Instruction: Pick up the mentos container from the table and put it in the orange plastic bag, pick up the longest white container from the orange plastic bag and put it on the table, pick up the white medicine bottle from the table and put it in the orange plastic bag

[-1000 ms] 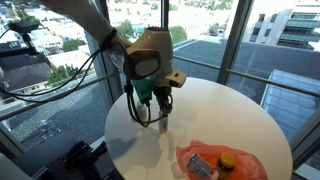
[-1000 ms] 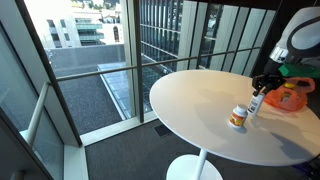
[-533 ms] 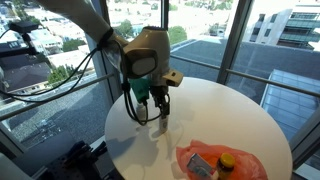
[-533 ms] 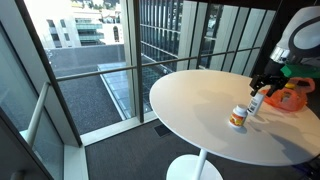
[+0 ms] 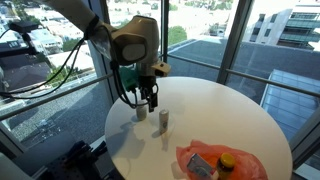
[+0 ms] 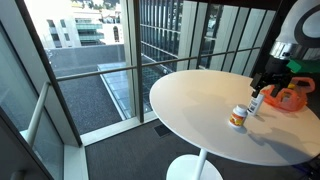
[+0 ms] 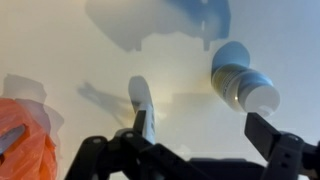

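The longest white container (image 5: 163, 120) (image 6: 255, 104) stands upright on the table, free of my gripper. The white medicine bottle (image 5: 140, 112) (image 6: 238, 117) stands close beside it. My gripper (image 5: 148, 102) (image 6: 268, 82) hangs open just above the two. In the wrist view the gripper (image 7: 200, 128) is wide open and empty, with the long container (image 7: 141, 100) by one finger (image 7: 140, 128) and the medicine bottle (image 7: 243, 82) near the other. The orange plastic bag (image 5: 222, 163) (image 6: 290, 96) (image 7: 20, 150) lies nearby with items inside. I cannot make out the mentos container among them.
The round white table (image 5: 230, 115) (image 6: 190, 105) stands next to floor-to-ceiling windows with dark frames (image 6: 130, 60). Cables (image 5: 70, 65) hang behind the arm. The table's edge (image 5: 112, 135) is near the medicine bottle.
The gripper went from shut on the long white container to wide open, leaving it standing on the table. It then lifted up and shifted toward the medicine bottle.
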Controlling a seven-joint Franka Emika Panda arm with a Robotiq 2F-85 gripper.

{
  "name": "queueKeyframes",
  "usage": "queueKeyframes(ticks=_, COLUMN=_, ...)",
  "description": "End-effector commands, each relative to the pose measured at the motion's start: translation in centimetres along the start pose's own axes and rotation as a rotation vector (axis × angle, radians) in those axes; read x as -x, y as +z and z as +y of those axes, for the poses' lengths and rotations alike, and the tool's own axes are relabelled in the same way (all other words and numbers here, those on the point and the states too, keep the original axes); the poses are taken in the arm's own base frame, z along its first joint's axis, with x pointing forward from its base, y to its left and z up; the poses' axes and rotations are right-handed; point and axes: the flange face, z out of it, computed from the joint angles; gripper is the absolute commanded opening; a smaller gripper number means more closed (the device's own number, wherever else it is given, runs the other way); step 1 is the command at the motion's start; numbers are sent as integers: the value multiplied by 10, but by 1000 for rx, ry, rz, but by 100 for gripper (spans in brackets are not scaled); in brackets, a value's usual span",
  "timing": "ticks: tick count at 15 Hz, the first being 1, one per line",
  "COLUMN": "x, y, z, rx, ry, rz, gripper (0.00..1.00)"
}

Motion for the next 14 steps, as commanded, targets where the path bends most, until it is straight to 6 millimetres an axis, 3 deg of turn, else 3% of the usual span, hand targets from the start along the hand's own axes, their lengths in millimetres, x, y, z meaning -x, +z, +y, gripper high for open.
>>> queueKeyframes(ticks=1, x=7, y=2, z=-16, rx=-1, ry=-17, rz=4, gripper=100)
queueKeyframes(ticks=14, x=7, y=41, z=-67, rx=15, ry=-103, rz=30, gripper=100)
